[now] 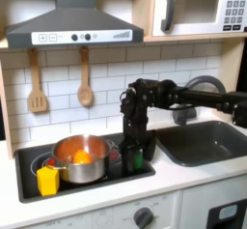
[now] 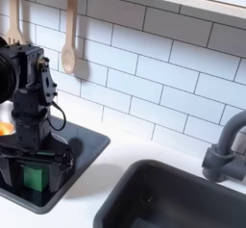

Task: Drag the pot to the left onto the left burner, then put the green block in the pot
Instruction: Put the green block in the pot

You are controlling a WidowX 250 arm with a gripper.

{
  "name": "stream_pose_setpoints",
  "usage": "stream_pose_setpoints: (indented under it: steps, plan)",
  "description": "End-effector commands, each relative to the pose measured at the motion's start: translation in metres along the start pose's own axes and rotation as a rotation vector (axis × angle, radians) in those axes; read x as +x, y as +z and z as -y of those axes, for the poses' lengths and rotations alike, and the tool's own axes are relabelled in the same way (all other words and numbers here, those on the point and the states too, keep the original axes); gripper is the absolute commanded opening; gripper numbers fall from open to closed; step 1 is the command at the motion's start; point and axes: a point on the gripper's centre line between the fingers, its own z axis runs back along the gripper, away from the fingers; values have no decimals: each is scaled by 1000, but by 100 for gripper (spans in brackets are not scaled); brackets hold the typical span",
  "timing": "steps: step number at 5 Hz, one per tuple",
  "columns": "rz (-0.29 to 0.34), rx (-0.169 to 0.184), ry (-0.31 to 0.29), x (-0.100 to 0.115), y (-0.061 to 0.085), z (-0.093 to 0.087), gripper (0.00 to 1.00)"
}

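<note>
The shiny pot (image 1: pixel 81 159) sits on the left burner (image 1: pixel 45 161) of the black cooktop (image 1: pixel 96 186), with an orange round piece inside it. To its right in the first exterior view, the green block (image 1: pixel 135 159) rests on the cooktop. My gripper (image 1: pixel 134 158) is lowered over it, fingers down. In the second exterior view the green block (image 2: pixel 34 178) shows between the fingers of the gripper (image 2: pixel 34 172), which stand a little apart from its sides. The jaws look open around the block.
A yellow cup-like piece (image 1: pixel 47 180) stands at the cooktop's front left, touching the pot. A dark sink (image 1: pixel 201 141) with a grey faucet (image 2: pixel 225 147) lies to the right. Wooden utensils (image 1: pixel 85 90) hang on the tiled wall behind.
</note>
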Motion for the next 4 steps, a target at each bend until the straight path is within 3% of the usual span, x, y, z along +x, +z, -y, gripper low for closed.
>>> stream_pose_setpoints:
  steps: [1, 4]
  plan:
    - [24, -3, -5, 13, 9, 3, 100]
    - [26, -6, 0, 22, 6, 2, 100]
